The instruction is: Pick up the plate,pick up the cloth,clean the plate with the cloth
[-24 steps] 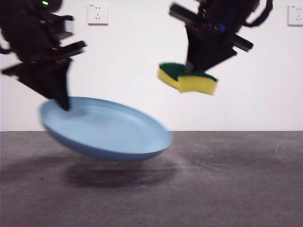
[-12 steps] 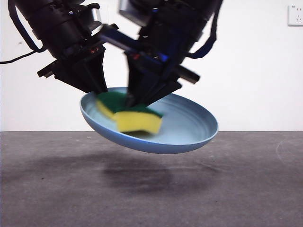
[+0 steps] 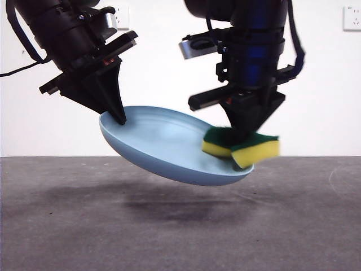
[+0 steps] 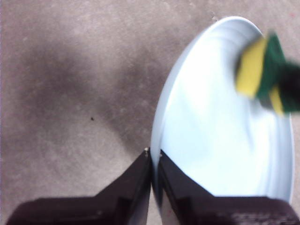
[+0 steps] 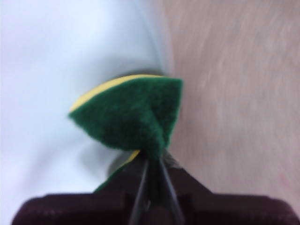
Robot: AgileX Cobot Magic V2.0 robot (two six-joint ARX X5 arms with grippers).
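Note:
The light-blue plate point(image 3: 163, 144) hangs tilted above the table, its right side lower. My left gripper point(image 3: 117, 116) is shut on the plate's left rim; in the left wrist view its jaws pinch the rim point(image 4: 153, 157). My right gripper point(image 3: 243, 135) is shut on the cloth point(image 3: 242, 148), a yellow sponge with a green top, and holds it against the plate's lower right edge. The cloth also shows in the left wrist view point(image 4: 262, 72) at the plate's far edge and in the right wrist view point(image 5: 131, 115) over the plate point(image 5: 47, 70).
The grey table point(image 3: 180, 226) lies below with the plate's shadow on it. A white wall with sockets point(image 3: 352, 18) stands behind.
The right gripper has swept the sponge from the plate's left middle to its lower right edge. The plate has tilted down to the right. One second ago the sponge was held apart, above the plate.

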